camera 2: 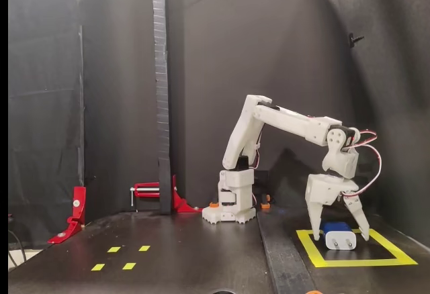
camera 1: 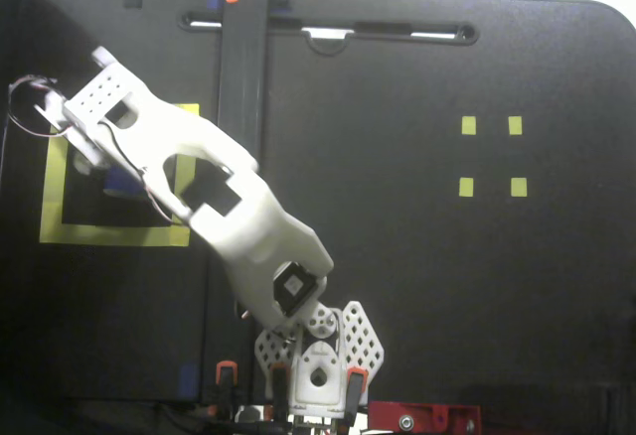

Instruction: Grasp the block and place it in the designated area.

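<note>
Pretty much done: the small dark-blue plug-like block sits on the desk inside the big yellow-tape square, white pincer spread wide around it. Only backing off left, I'd say.

One dark-blue plug-like block, one yellow-tape square outline, four small yellow tape squares are lying here.
</note>
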Motion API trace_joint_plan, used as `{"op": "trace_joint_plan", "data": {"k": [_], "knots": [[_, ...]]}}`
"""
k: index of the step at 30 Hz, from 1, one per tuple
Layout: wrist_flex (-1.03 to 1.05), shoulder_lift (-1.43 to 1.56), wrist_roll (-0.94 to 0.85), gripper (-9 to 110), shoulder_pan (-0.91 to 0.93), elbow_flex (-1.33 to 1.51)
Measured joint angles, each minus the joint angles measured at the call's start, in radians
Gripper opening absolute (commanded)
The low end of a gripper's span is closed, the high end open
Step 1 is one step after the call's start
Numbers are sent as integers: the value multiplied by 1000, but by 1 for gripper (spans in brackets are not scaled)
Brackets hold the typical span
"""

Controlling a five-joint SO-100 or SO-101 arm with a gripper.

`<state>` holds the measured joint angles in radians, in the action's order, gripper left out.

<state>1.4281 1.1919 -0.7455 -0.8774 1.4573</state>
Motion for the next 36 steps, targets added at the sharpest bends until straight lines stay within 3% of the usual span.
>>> {"op": "trace_joint_plan", "data": {"k": [23,36], "knots": [[181,360,-37,39,43,2],[186,360,-37,4,51,-2]]}}
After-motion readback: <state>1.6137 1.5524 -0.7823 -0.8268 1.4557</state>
